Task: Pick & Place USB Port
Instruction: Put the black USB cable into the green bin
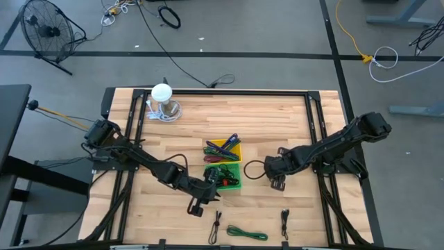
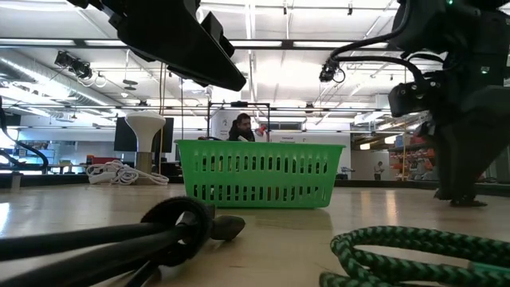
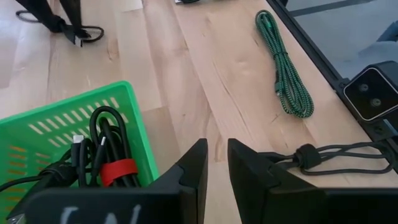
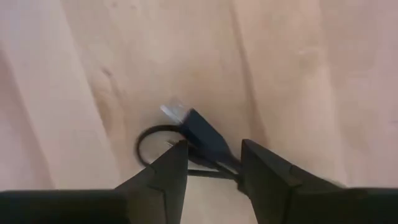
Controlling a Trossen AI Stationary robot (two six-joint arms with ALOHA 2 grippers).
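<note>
Right tool (image 4: 211,171) low over black USB cable (image 4: 202,140) on bench (image 1: 277,125).
Fingers apart, straddling cable, not clamped; cable right of green basket (image 1: 223,175). Left tool (image 3: 212,174) narrowly parted, empty, beside basket, near green cable (image 3: 283,68).

green basket (image 1: 233,182); yellow bin (image 1: 223,149); green-black braided cable (image 3: 283,65); black USB cable (image 4: 202,140)
</note>
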